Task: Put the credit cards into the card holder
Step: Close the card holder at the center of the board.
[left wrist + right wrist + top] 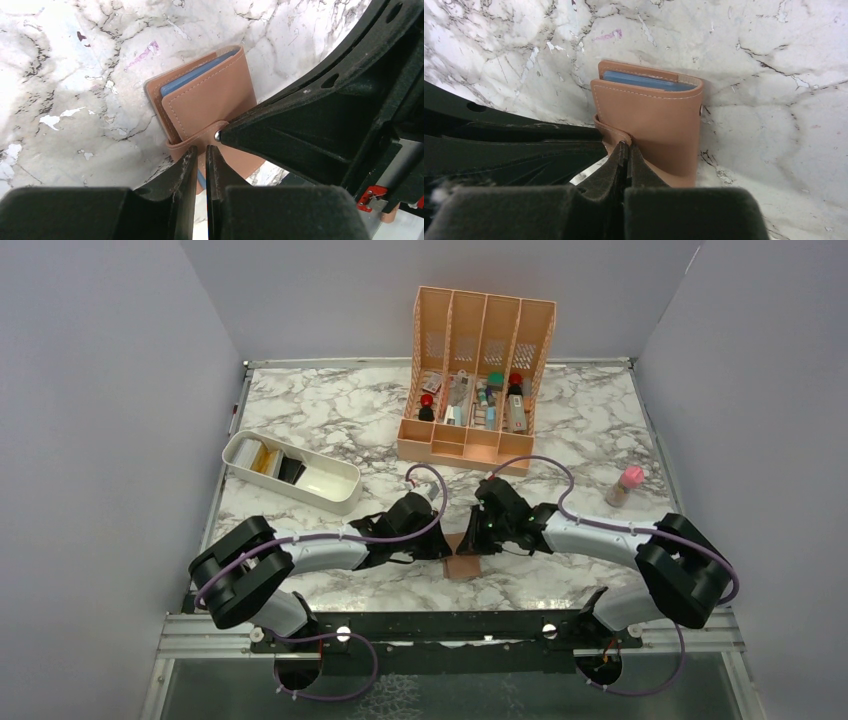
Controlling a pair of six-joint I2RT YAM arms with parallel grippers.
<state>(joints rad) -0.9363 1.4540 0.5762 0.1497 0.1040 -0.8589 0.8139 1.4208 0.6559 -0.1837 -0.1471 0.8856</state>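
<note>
Two arms (320, 555) low and inward; right pincer (625, 150) clenched at the card holder (649, 120), left pincer (201, 152) unclear.

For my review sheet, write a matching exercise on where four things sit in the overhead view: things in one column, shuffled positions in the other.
Things:
1. card holder
2. white tray
3. peach organizer
4. pink-capped bottle

Places:
A. far side, middle
B. right side
C. near edge, middle
D. left side

Pairs: 1-C, 2-D, 3-A, 4-B
</note>
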